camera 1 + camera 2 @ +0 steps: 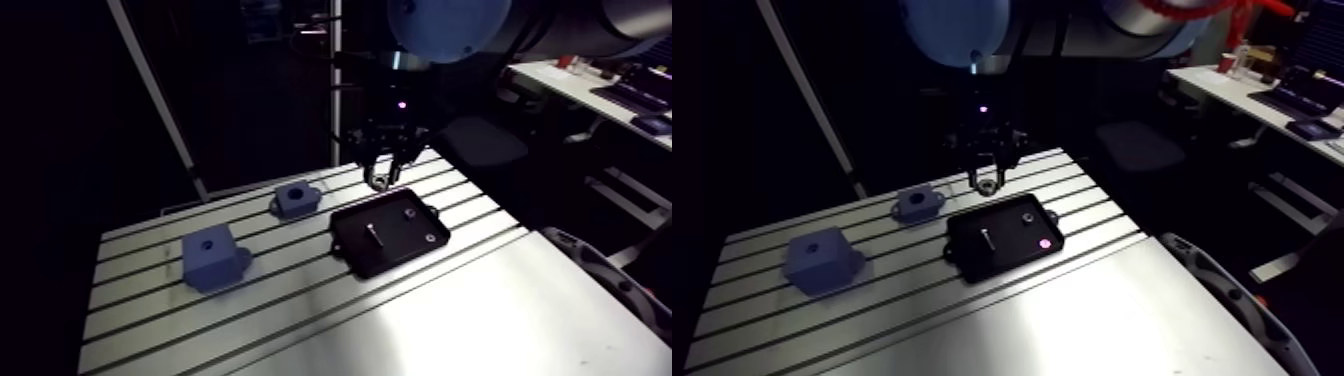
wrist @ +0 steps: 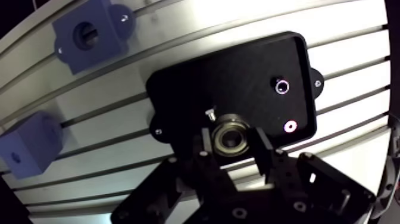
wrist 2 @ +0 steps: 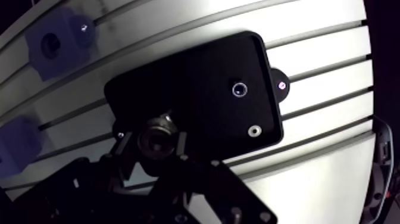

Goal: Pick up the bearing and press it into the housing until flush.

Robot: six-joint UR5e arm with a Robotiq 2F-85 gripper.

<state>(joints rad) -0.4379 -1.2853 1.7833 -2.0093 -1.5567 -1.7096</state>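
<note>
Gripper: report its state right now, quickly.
Gripper: shut on the bearing, one finger pressed against each side of it.

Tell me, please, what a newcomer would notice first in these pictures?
The gripper, shut on a shiny steel ring bearing, hangs at the edge of a shallow black rectangular tray. Two blue blocky housings sit beside the tray on the slotted aluminium table.
</note>
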